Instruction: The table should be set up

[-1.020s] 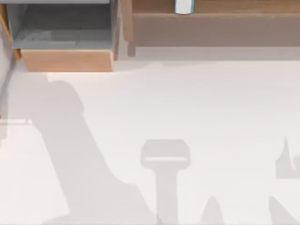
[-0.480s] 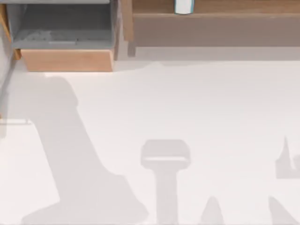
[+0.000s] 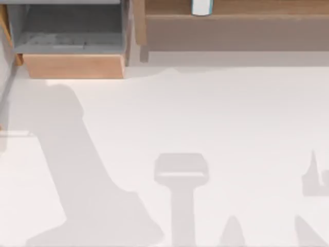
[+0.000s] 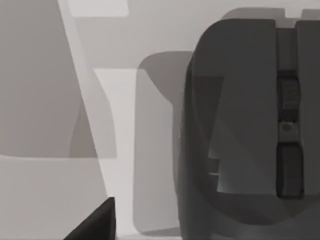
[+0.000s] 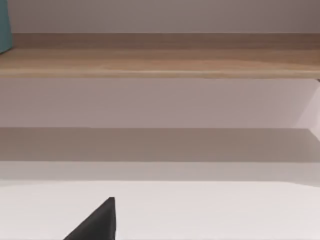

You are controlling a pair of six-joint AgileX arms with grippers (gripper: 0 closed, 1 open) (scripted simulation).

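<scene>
Your right gripper (image 5: 95, 225) showed as one dark wedge above the plain matte-white table (image 3: 205, 118); you could not tell whether it was open or closed. The same went for your left gripper (image 4: 95, 225). Ahead of the right one stood the light-brown wooden shelf unit (image 5: 160, 62), which carried a white, teal-edged container (image 3: 201, 7). Beside the shelf sat a grey-lined wooden box (image 3: 72, 66).

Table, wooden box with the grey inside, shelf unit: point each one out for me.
table (image 3: 205, 113): top view, bare white surface at mid-table.
wooden box (image 3: 74, 66): top view, its light-brown front wall.
shelf unit (image 3: 257, 7): top view, top board, right of the blue-and-white item.
</scene>
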